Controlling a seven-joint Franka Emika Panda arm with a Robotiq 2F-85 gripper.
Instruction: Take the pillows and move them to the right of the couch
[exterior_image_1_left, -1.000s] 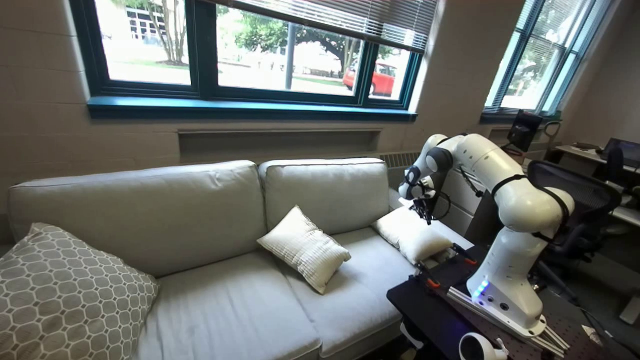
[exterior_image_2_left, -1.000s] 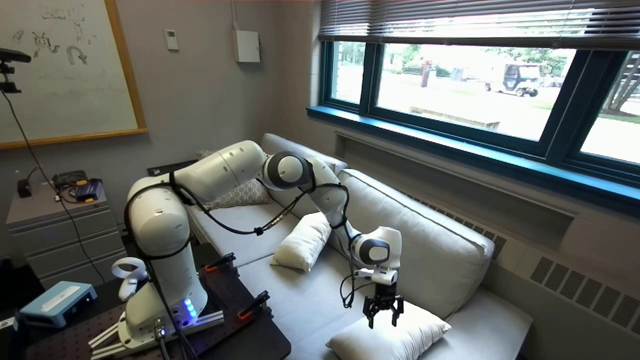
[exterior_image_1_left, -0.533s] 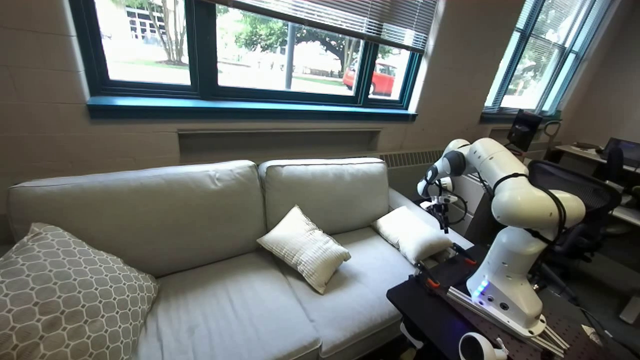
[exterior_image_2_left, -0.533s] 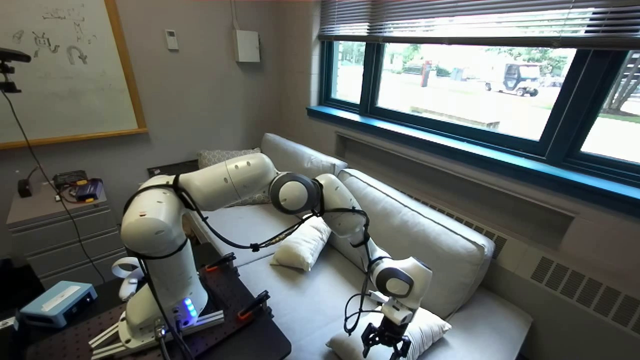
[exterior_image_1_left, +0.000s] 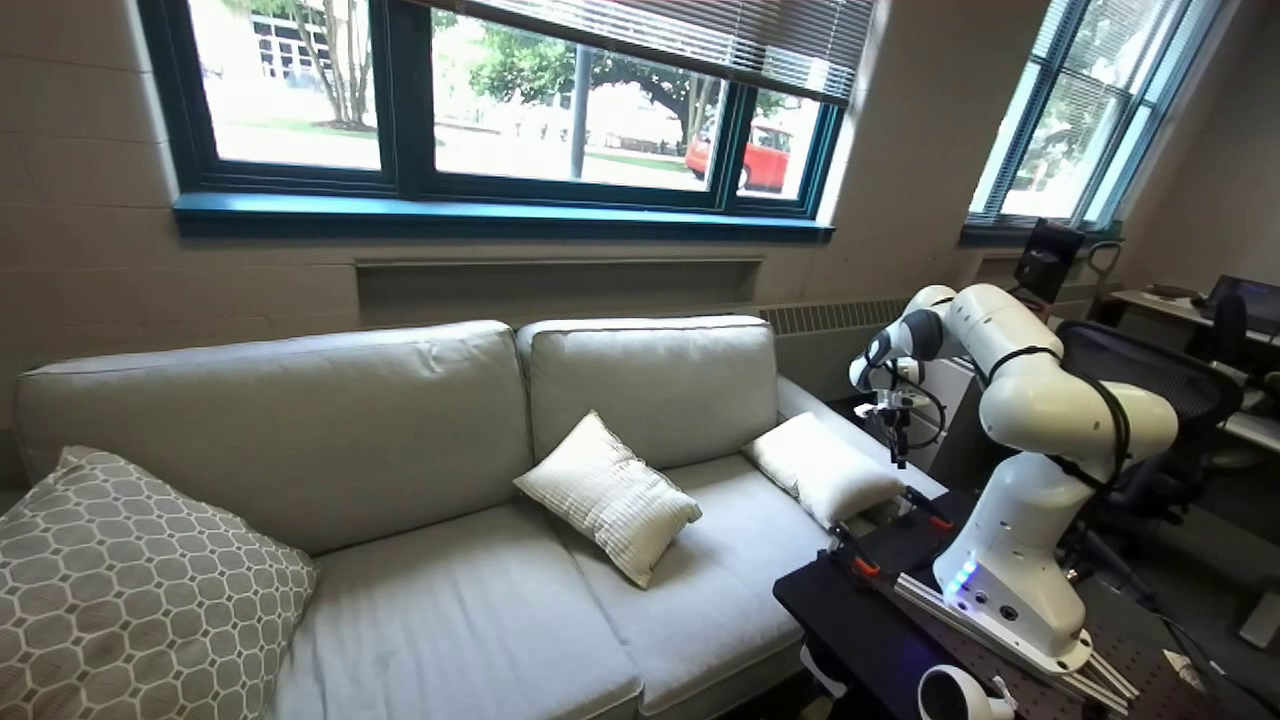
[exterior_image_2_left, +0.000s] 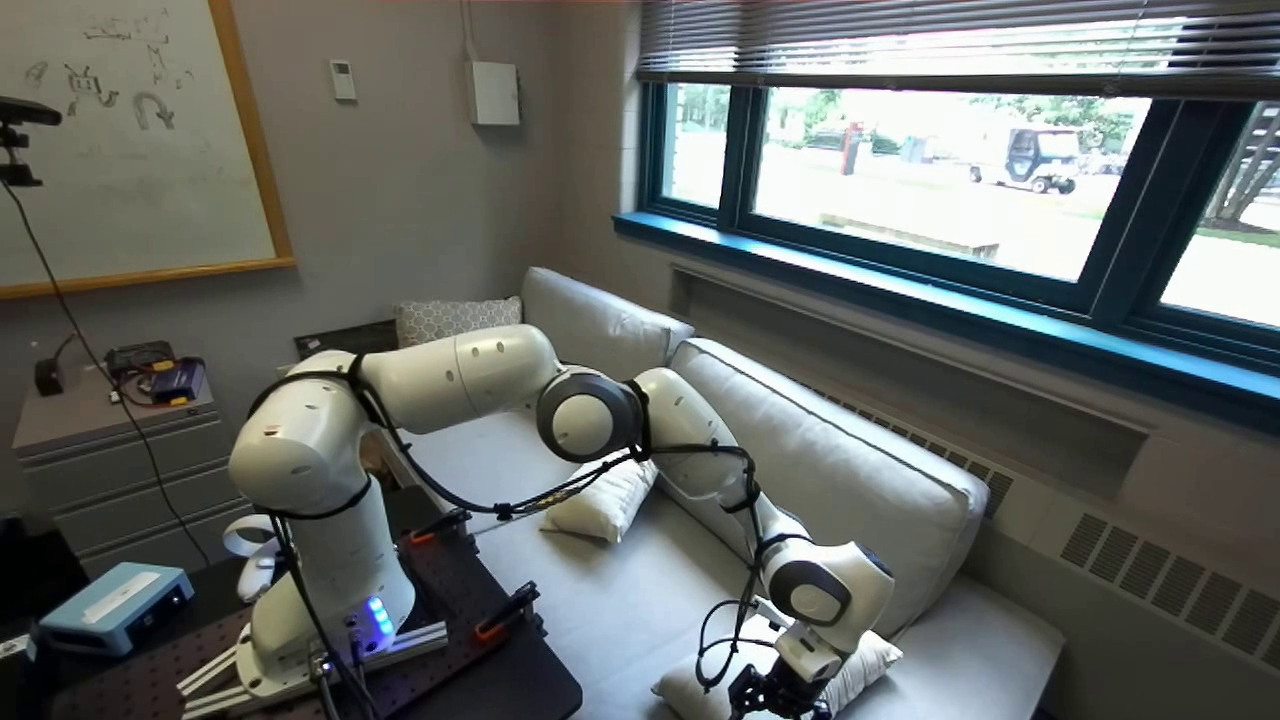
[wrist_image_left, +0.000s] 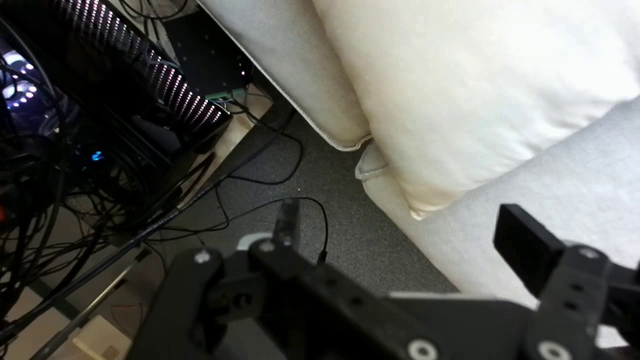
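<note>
Middle pillow (exterior_image_1_left: 608, 502): rested on the couch (exterior_image_1_left: 450, 610) across its middle split, close to the back cushions (exterior_image_1_left: 655, 395).
Long axis: slanted from upper left to lower right in an exterior view.
End pillow (exterior_image_1_left: 825, 470): lay at the couch's right end, right beside the armrest (exterior_image_2_left: 985, 645); it probably needed no further move.
Hand (wrist_image_left: 401, 212): released, fingers (wrist_image_left: 525, 245) spread wide, grasping nothing; in the wrist view floor (wrist_image_left: 350, 215) showed between them, and the end pillow lay near but apparently untouched.
Way to go: the middle pillow lay well to the left of the hand in an exterior view, with the end pillow in between and nearer.
Likely next: seemed to call for a swing left, high enough to clear the end pillow, then a turn to straddle the middle pillow across its shorter side.
</note>
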